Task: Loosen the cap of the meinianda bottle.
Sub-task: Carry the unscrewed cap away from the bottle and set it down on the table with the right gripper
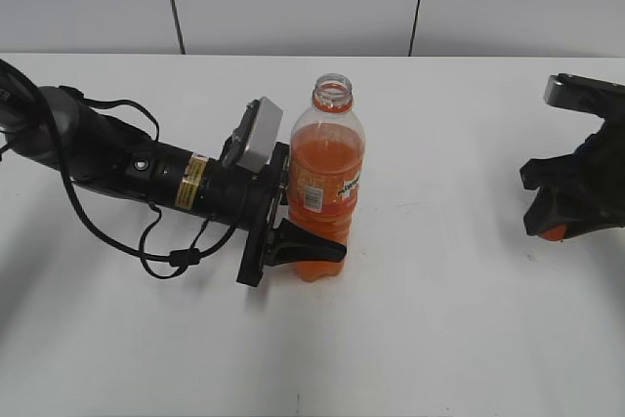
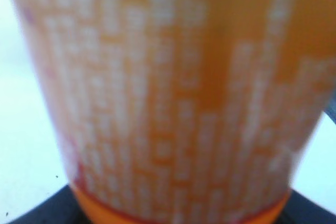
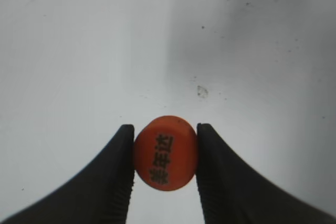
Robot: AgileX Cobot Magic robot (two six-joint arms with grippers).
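Note:
The meinianda bottle [image 1: 325, 178] stands upright at the table's middle, its neck open with no cap on it. My left gripper [image 1: 311, 227] is shut on the bottle's lower body; the left wrist view is filled by its blurred orange label [image 2: 173, 98]. The orange-red cap [image 3: 165, 153], with dark characters printed on top, sits between the fingers of my right gripper [image 3: 165, 158], which is shut on it. In the exterior view the right gripper [image 1: 571, 207] is at the right edge, low over the table, with a bit of the cap [image 1: 554, 232] showing beneath it.
The white table [image 1: 439, 319] lies under both arms. A pale wall with dark seams runs along the back. The left arm's black cable [image 1: 146, 251] loops on the table to the left of the bottle.

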